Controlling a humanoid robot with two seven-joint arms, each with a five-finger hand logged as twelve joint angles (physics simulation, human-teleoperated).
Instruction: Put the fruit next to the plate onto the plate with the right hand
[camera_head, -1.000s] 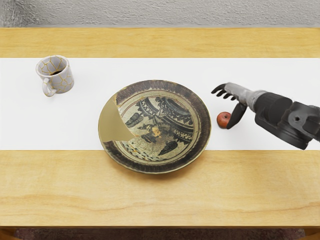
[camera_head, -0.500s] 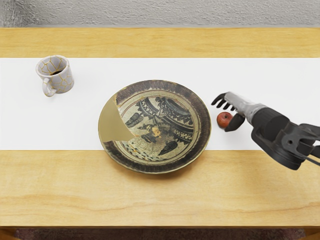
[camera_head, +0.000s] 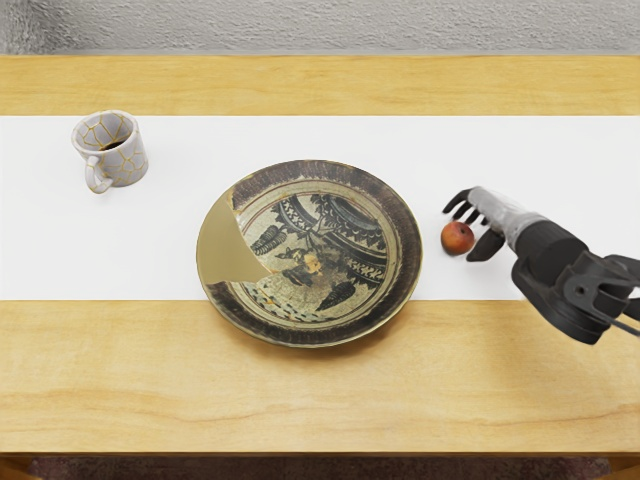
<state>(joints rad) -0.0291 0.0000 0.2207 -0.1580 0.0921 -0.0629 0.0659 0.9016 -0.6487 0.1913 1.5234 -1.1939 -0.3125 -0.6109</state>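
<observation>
A small red fruit (camera_head: 457, 237) lies on the white runner just right of the patterned plate (camera_head: 400, 215), a short gap from its rim. My right hand (camera_head: 474, 226) comes in from the right edge and cups the fruit from the right side. Its dark fingers (camera_head: 462, 206) are spread above and behind the fruit, and the thumb (camera_head: 488, 246) sits low beside it. The fingers are not closed around the fruit. The left arm does not show.
A cracked-glaze mug (camera_head: 110, 148) stands at the far left of the white runner (camera_head: 300, 140). Bare wooden table (camera_head: 300, 380) lies in front of the plate and behind the runner.
The hand has slid slightly right and down, and the forearm has dropped lower. The fruit has shifted a little to the right, away from the plate rim.
</observation>
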